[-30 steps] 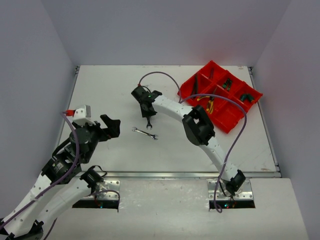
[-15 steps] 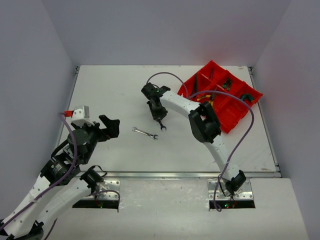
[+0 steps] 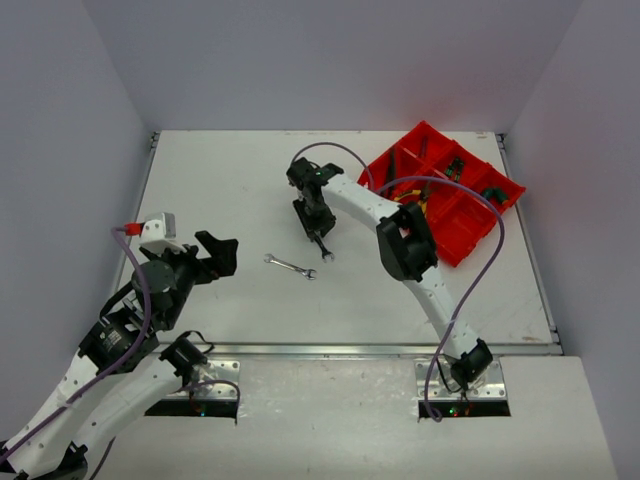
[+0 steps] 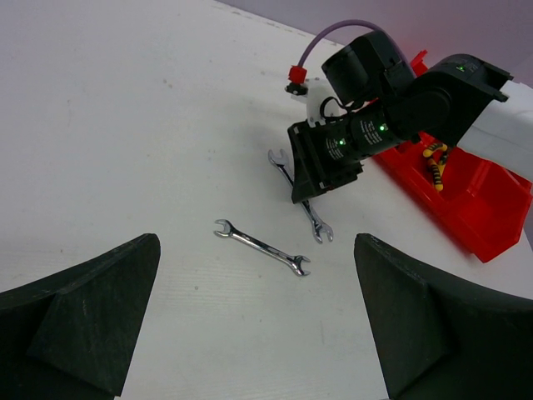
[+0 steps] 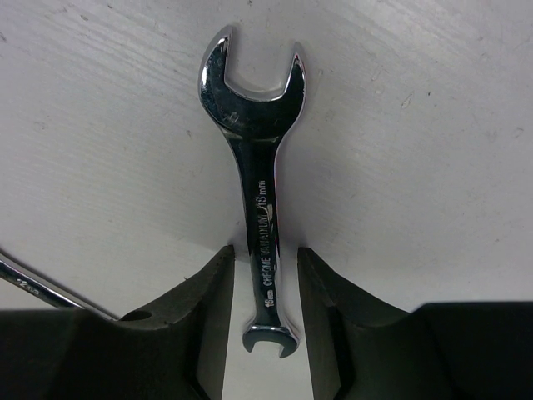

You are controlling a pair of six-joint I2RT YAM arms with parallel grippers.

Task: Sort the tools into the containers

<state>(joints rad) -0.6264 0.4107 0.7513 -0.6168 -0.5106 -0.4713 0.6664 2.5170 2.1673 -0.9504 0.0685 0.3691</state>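
Right gripper jaws apart, straddling the open-end wrench shaft, gap each side; wrench flat on bench. Left gripper wide open, second wrench just ahead.

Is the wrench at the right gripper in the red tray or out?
Out: the wrench is over the white table, apart from the red tray.

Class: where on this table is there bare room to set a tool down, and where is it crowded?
Bare: far-left table, and the strip between loose wrench and near edge. Crowded: right gripper mid-table, red tray far right.
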